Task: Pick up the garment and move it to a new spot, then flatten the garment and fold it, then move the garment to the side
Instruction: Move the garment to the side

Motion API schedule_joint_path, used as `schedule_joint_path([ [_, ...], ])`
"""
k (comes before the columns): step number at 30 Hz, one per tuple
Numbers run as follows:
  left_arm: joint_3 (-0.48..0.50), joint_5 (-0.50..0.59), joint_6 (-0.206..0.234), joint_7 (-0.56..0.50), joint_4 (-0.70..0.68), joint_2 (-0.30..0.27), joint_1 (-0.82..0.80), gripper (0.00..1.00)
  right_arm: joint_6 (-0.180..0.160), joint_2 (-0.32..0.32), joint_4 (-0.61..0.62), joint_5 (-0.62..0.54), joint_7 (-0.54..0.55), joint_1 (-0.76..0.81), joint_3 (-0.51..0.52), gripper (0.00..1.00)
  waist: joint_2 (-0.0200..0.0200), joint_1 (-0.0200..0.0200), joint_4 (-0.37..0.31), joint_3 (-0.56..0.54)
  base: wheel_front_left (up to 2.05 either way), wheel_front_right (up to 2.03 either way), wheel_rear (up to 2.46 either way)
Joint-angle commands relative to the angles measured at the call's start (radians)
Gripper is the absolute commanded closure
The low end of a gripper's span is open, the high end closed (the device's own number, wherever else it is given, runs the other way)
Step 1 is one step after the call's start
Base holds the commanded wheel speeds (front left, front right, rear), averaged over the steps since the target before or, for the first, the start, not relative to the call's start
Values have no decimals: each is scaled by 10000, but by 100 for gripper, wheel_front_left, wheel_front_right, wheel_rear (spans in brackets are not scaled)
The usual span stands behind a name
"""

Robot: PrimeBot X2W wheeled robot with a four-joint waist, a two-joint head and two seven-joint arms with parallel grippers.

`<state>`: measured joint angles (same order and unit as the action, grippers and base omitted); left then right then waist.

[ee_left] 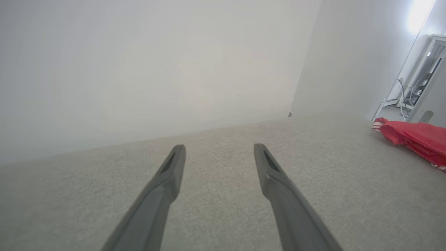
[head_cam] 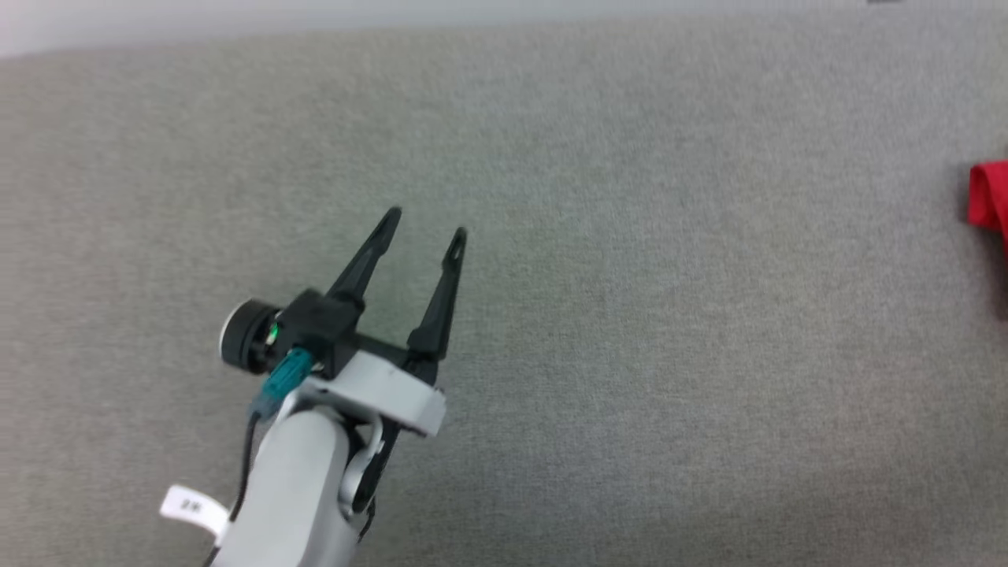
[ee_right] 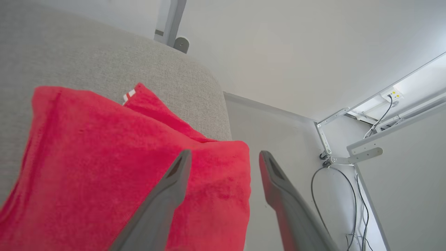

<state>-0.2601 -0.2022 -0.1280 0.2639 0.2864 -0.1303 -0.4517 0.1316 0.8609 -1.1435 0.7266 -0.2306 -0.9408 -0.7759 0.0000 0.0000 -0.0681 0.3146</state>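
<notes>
The garment lies far right on the grey upholstery, just ahead of the right gripper — fingers spread, empty — well apart from the left gripper, likewise spread.

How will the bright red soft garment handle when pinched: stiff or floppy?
Probably floppy: the bright red soft garment lies creased and folded over itself on the grey woven surface. Likely light, since its layers look thin. Its textured weave should grip rather than slip.
</notes>
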Motion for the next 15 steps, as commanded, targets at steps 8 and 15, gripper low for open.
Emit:
schedule_joint_path([
  [8,537,-213,-41,0,-105,-228,1018,0,-19,-613,602,104,-330,669,105,0,0,0,753,-1382,0,0,0],
  [15,1281,-194,-27,0,-155,-428,1867,0,-20,-1206,1932,-651,-344,1625,1450,0,0,0,1048,-2183,0,0,0],
])
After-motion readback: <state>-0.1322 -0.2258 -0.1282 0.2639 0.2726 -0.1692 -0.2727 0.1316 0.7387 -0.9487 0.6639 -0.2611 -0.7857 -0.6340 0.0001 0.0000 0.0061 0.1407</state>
